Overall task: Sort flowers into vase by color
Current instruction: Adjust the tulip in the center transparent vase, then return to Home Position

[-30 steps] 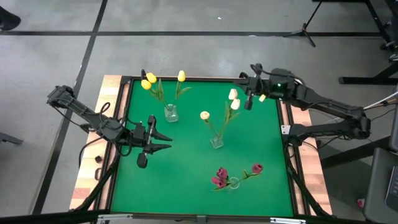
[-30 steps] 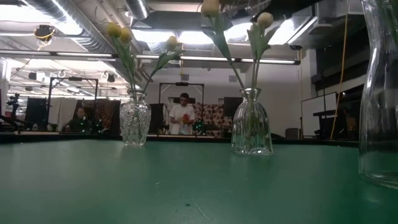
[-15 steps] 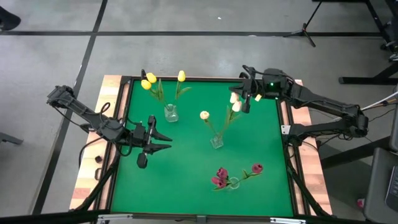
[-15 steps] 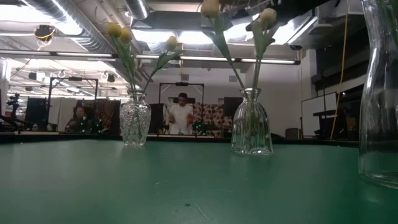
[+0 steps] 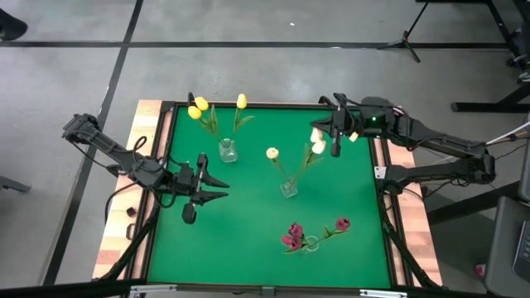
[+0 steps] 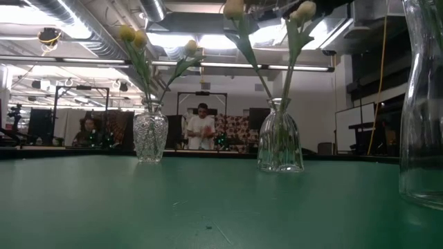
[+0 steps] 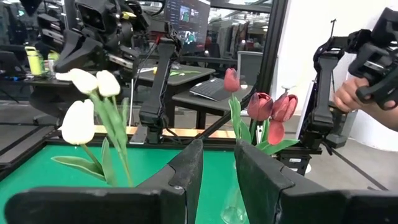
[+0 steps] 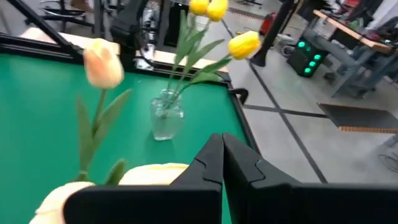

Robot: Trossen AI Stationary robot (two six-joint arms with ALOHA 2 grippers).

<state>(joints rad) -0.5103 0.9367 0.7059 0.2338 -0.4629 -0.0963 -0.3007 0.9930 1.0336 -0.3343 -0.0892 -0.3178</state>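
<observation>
I see my right gripper (image 5: pixel 334 139) closed, holding nothing, hovering beside the cream-white tulips (image 5: pixel 315 142) that lean out of the middle vase (image 5: pixel 287 189). The red tulips (image 5: pixel 295 234) stand in the near vase (image 5: pixel 310 243), the yellow tulips (image 5: pixel 199 107) in the far vase (image 5: pixel 227 151); all flowers seem sorted.

My worry is this: the closed fingers are very close to the cream heads. A careless move may catch a thin stem and tip the narrow glass vase, which is light and smooth on the green felt table (image 5: pixel 248 215).

The vases are clear ribbed glass, the stems thin and flexible. My left gripper (image 5: pixel 217 188) waits partly open, empty, over the table's left side.
</observation>
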